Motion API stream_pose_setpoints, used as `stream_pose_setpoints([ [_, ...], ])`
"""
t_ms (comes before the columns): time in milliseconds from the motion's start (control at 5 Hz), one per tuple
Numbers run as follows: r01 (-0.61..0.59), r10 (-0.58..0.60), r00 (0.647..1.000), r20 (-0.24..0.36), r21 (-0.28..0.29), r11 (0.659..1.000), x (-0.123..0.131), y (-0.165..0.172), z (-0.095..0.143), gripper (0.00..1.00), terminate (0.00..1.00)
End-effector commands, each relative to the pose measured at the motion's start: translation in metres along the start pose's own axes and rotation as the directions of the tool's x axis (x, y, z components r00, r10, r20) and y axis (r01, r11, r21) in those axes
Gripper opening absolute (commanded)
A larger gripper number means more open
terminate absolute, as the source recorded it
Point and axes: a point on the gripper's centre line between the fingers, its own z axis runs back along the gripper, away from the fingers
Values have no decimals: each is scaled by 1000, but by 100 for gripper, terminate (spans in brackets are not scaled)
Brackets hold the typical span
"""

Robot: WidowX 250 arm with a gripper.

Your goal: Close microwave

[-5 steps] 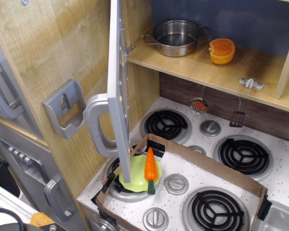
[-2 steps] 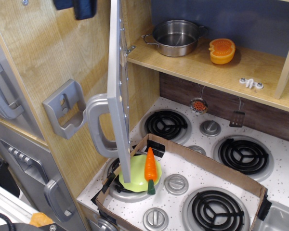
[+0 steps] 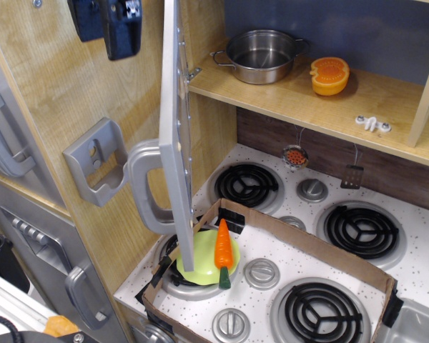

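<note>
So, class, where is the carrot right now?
The carrot lies on the green plate over the front-left burner, inside the cardboard frame, below the open microwave door.

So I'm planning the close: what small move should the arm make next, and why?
Probably descend toward the door: the gripper hangs at the top edge, left of the microwave door, which stands wide open, edge-on. Nothing touches it yet.

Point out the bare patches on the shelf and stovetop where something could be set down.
Shelf: bare wood right of the orange pumpkin half, around the small white clip. Stovetop: speckled white patch inside the brown cardboard frame, between the burners. Crowded: front-left burner, with the green plate and orange carrot under the open grey microwave door.
</note>
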Motion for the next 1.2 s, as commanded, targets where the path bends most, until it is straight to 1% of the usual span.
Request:
stream_pose_setpoints([
  [0,15,-17,992,123,20,1000,23,-5,2,100,0],
  [200,13,-17,977,214,19,1000,38,-14,6,100,0],
  [400,37,-34,963,268,-5,999,60,-23,3,100,0],
  [600,52,-52,950,307,7,999,78,-31,4,100,0],
  [800,62,-55,935,351,-8,998,99,-39,3,100,0],
  [1000,84,-81,925,372,6,996,115,-43,7,100,0],
])
